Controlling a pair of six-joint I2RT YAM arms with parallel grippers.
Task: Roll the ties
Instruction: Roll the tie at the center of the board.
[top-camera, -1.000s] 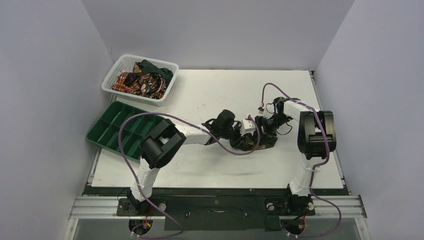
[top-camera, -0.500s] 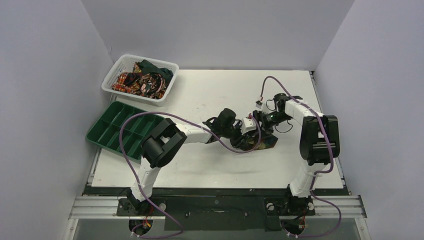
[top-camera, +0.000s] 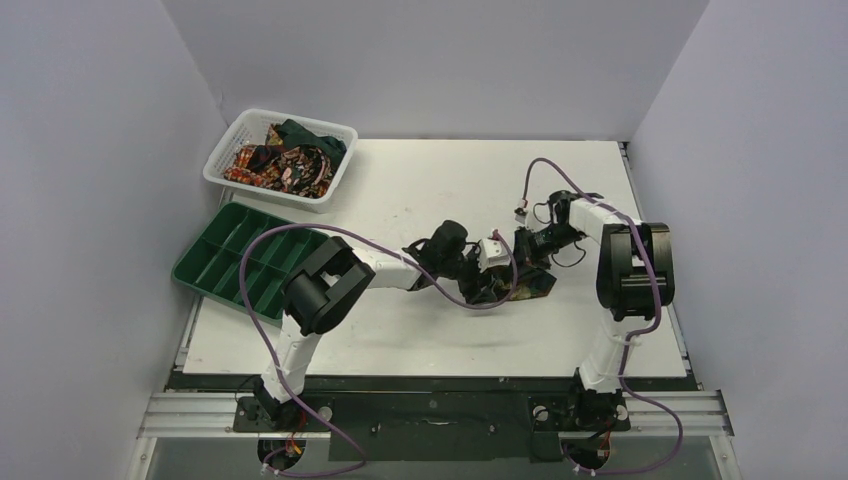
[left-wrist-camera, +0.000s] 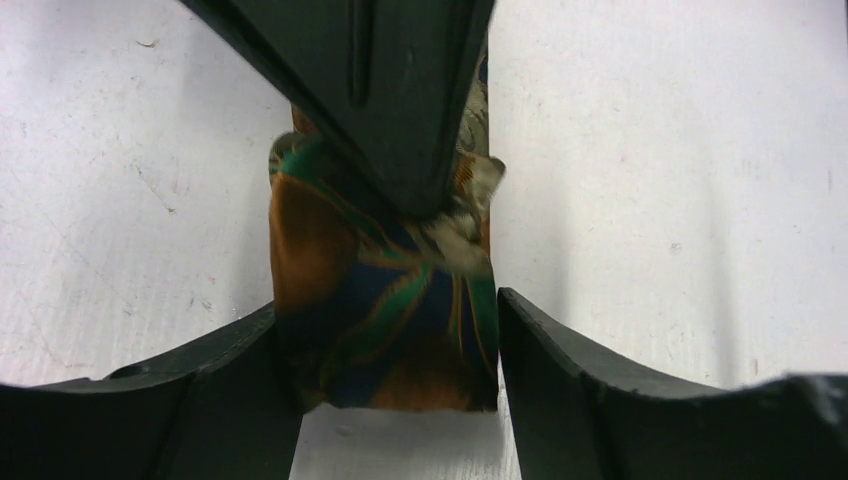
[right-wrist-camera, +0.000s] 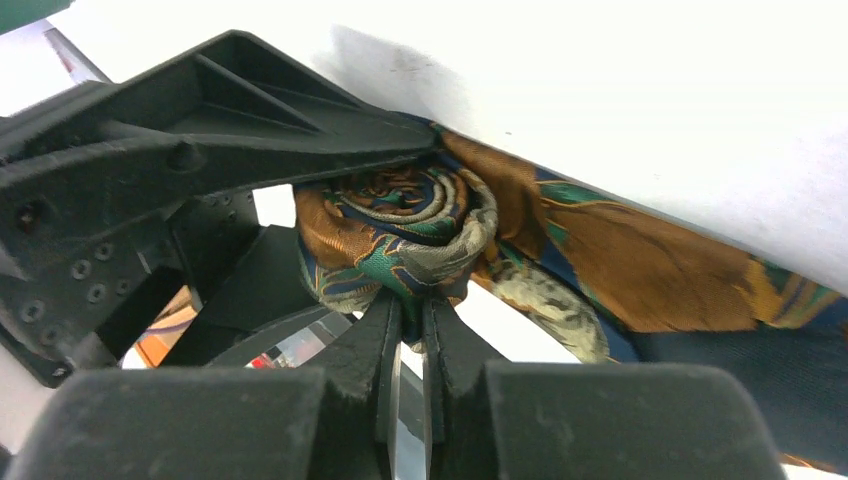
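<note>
One tie (top-camera: 528, 284) lies at mid-table, patterned in brown, teal and dark blue, part of it wound into a coil (right-wrist-camera: 400, 235) and its tail trailing off to the right (right-wrist-camera: 660, 270). In the left wrist view the coil (left-wrist-camera: 385, 300) sits between the parted fingers of my left gripper (left-wrist-camera: 388, 335), which stand close against its two sides. My right gripper (right-wrist-camera: 408, 305) is shut, its tips pinching the coil's edge. Its dark fingers (left-wrist-camera: 390, 110) press into the coil from above. From overhead, the left gripper (top-camera: 497, 276) and right gripper (top-camera: 522, 262) meet over the tie.
A white mesh basket (top-camera: 222, 168) at the back left holds several more ties (top-camera: 285, 160). A green compartment tray (top-camera: 215, 265) lies in front of it at the table's left edge. Purple cables loop over both arms.
My right gripper has gone from open to shut on the coil. My left gripper's jaws have widened around it. The right forearm shifted slightly; the tie stayed in place.
</note>
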